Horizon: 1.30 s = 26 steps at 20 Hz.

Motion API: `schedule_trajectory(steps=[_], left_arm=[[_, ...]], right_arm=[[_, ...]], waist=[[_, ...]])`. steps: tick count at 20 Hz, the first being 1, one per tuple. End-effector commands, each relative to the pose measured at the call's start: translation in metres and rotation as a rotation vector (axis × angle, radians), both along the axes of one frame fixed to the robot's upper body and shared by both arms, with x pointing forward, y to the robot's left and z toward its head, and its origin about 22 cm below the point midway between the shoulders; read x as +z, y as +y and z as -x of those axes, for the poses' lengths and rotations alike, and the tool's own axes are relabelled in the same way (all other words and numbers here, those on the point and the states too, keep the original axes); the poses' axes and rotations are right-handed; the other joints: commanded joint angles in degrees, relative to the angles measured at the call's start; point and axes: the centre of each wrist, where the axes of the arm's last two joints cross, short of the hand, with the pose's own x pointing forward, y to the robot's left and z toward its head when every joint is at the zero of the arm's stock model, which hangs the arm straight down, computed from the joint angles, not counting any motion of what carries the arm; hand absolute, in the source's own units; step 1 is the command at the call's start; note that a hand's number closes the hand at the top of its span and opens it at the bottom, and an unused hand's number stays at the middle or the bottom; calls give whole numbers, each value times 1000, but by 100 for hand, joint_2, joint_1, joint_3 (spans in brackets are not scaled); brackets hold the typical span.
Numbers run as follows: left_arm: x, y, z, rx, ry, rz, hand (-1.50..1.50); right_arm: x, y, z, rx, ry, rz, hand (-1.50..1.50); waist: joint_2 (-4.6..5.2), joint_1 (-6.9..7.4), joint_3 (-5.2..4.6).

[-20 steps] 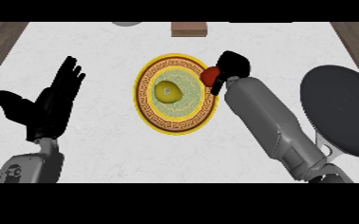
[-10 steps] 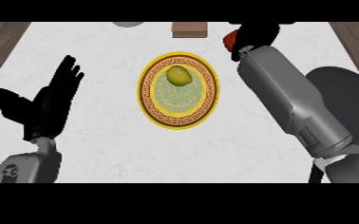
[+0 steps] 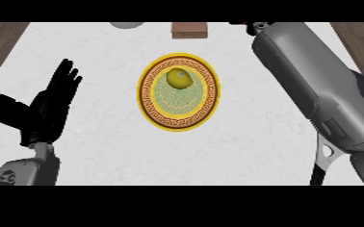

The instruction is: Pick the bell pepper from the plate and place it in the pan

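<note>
- A small, round yellow fruit is seen lying on the upper part of the plate, inside the rim and nearer the far edge than the near one.
- The plate [image 3: 148, 107] is round, with a bright yellow rim, a brown band of key pattern and a pale green centre; it is set flat on the white, faintly marbled counter [image 3: 235, 149], roughly in the middle of the view.
- Nothing is touching the yellow fruit; both arms are well apart from it.
- The black left hand [image 3: 51, 107] is recorded at the left of the view, fingers straight and spread, pointing up; it is at rest and holds nothing.
- The grey right forearm [image 3: 313, 84] is seen crossing the right side of the view on a slant from the lower right edge to the top edge.
- The right hand is cut off by the top edge; only a dark scrap shows there, possibly with a trace of red, so its state cannot be told.
- A brown rectangular block [image 3: 189, 29] is noted at the far edge of the counter, beyond the plate.
- A grey rounded object [image 3: 126, 24] is partly visible to the left of the block, at the top edge.
- No part of the pan can be made out with certainty.
</note>
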Motion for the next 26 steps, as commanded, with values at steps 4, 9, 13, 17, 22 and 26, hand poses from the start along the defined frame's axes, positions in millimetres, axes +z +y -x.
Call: schedule_trajectory(steps=[4,9,13,17,22,26], left_arm=[[5,7,4,9,3,-6,0],[-5,4,3,15,-7,-3,0],[4,0,3,13,4,12,0],[2,14,1,34,-2,-5,0],[9,6,6,-6,-17,-9,0],[15,-11,5,-12,-29,14,0]], right_arm=[[24,-59,3,-253,-117,-37,150],[27,-111,21,-277,-160,-44,150],[-2,-152,46,-298,-200,-66,150],[-6,-206,82,-293,-231,-68,150],[-65,-261,111,-289,-253,-115,150],[-87,-291,128,-247,-227,-169,150]], waist=[[2,-45,7],[3,-113,5],[1,-155,10],[6,-202,9],[66,16,16],[72,84,13]])
